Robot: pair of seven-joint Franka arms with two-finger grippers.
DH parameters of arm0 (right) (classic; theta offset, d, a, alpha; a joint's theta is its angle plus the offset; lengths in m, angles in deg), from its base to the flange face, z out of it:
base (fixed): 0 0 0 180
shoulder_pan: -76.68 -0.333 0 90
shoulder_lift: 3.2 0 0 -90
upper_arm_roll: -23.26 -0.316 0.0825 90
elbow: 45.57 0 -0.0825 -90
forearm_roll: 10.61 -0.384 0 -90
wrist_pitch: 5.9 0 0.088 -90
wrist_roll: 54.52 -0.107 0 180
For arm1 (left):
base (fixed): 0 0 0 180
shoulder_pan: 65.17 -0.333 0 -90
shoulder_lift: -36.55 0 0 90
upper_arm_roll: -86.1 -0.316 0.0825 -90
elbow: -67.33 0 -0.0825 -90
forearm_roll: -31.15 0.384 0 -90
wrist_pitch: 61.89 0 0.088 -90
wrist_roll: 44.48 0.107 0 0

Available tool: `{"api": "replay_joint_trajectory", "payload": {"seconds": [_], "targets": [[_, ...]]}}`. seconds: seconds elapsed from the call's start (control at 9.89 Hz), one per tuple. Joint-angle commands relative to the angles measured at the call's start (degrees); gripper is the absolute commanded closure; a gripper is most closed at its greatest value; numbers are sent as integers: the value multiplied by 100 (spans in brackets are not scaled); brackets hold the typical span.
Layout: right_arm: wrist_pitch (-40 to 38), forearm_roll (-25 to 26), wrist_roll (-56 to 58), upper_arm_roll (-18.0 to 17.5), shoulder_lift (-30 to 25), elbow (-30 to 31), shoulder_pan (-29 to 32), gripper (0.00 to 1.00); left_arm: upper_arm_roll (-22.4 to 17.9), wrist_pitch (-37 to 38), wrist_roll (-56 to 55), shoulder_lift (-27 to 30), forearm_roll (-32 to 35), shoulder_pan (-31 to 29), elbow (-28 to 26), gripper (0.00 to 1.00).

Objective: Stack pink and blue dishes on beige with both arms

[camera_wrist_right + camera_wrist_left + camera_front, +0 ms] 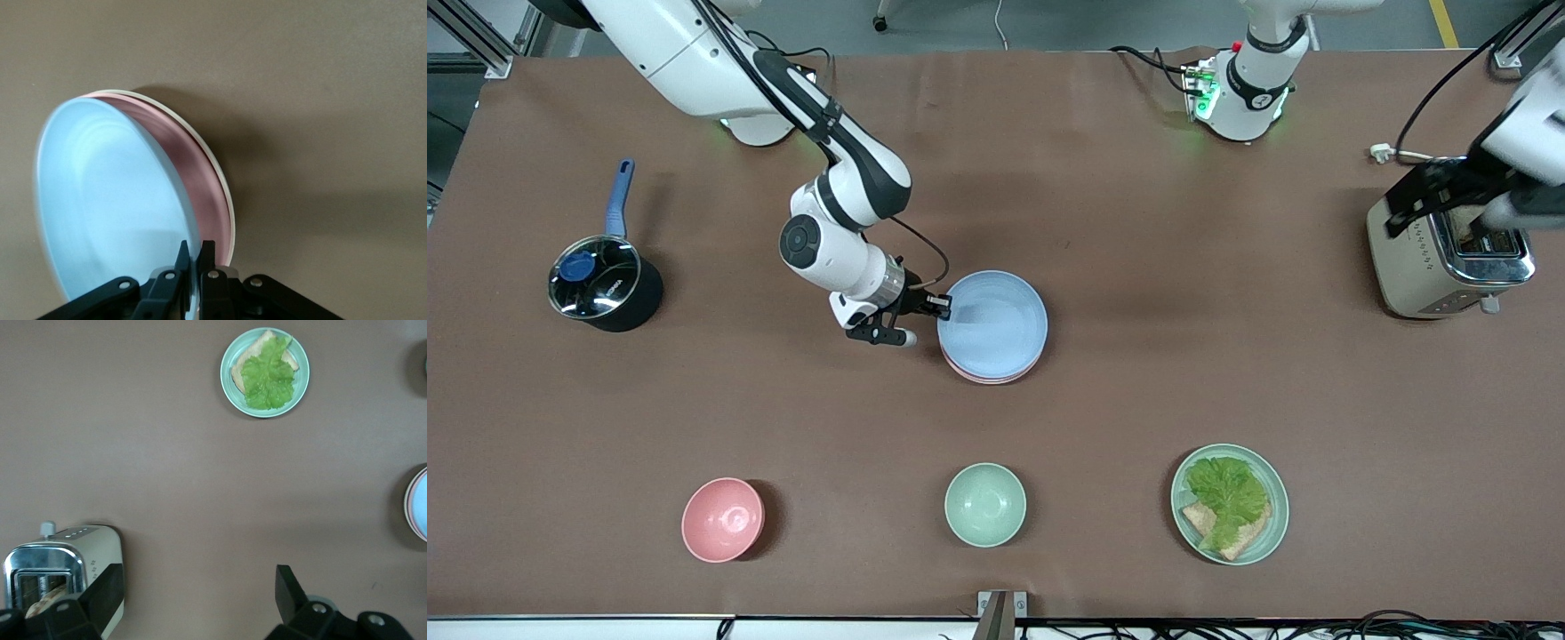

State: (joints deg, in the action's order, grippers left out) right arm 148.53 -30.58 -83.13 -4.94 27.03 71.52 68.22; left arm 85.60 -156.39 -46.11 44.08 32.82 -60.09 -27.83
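The pale blue plate (pixel 996 320) (pixel 107 200) sits on top of the pale pink plate (pixel 985 377) (pixel 200 180) at the middle of the table. It is tilted, so the pink one shows along one side. Under both lies the cream-beige plate (pixel 225 193), of which only a thin rim shows. My right gripper (pixel 944 307) (pixel 193 250) is shut on the blue plate's rim, on the side toward the right arm's end of the table. My left gripper (pixel 1440 209) (pixel 198 580) hangs open and holds nothing, over the toaster (pixel 1449 267) (pixel 60 577).
A black pot (pixel 605 284) with a blue handle stands toward the right arm's end. Near the front camera are a pink bowl (pixel 723 520), a mint-green bowl (pixel 985 504) and a mint-green plate (pixel 1272 524) (pixel 230 353) with lettuce and toast.
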Motion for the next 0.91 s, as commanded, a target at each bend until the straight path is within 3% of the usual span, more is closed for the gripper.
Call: {"api": "replay_joint_trajectory", "payload": {"seconds": [0.0,0.1,0.3,0.51,0.61,0.71,0.81], "targets": [[96,1,-40,-28,-131,174,55,44,16,894,23,-732,70,19,1275,0],[70,1,-31,-28,-201,174,64,2,16,1202,22,-909,53,19,1629,0],[-532,45,-22,-2,-927,148,239,0,24,1284,40,-893,0,-77,1712,0],[-1839,771,-92,33,-2068,147,799,0,33,1311,5,-788,-192,-113,1528,0],[-2438,1314,-101,207,-2543,69,985,0,24,1311,-39,-796,-272,-113,1519,0],[-3140,1824,-110,696,-2905,-184,961,0,24,1302,-48,-779,-281,-113,1440,0],[-3687,1899,-110,1067,-3126,-500,961,0,24,1302,-65,-770,-299,-121,1422,0]]}}
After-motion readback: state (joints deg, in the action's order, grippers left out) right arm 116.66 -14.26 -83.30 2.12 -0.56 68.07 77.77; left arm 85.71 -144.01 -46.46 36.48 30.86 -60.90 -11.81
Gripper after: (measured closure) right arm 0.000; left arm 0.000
